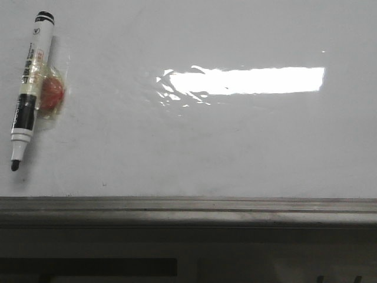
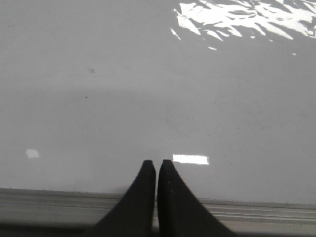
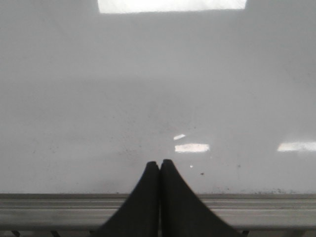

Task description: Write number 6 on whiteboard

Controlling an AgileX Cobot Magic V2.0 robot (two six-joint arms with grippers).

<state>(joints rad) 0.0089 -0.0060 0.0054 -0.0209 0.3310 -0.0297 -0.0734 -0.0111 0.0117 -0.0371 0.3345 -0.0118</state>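
The whiteboard (image 1: 235, 147) fills the front view, glossy white with faint smudges and a bright rectangular glare. No number 6 shows on it in any view. A black-and-white marker pen (image 1: 29, 88) lies on the board at the far left, uncapped tip pointing toward the ledge, with a red lump (image 1: 52, 93) taped to its side. My left gripper (image 2: 156, 164) is shut and empty over bare board just past the ledge. My right gripper (image 3: 160, 163) is shut and empty over bare board too. Neither gripper shows in the front view.
A grey metal ledge (image 1: 188, 211) runs along the board's lower edge; it also shows in the left wrist view (image 2: 59, 202) and the right wrist view (image 3: 59, 207). Darker robot base parts (image 1: 88, 266) lie below it.
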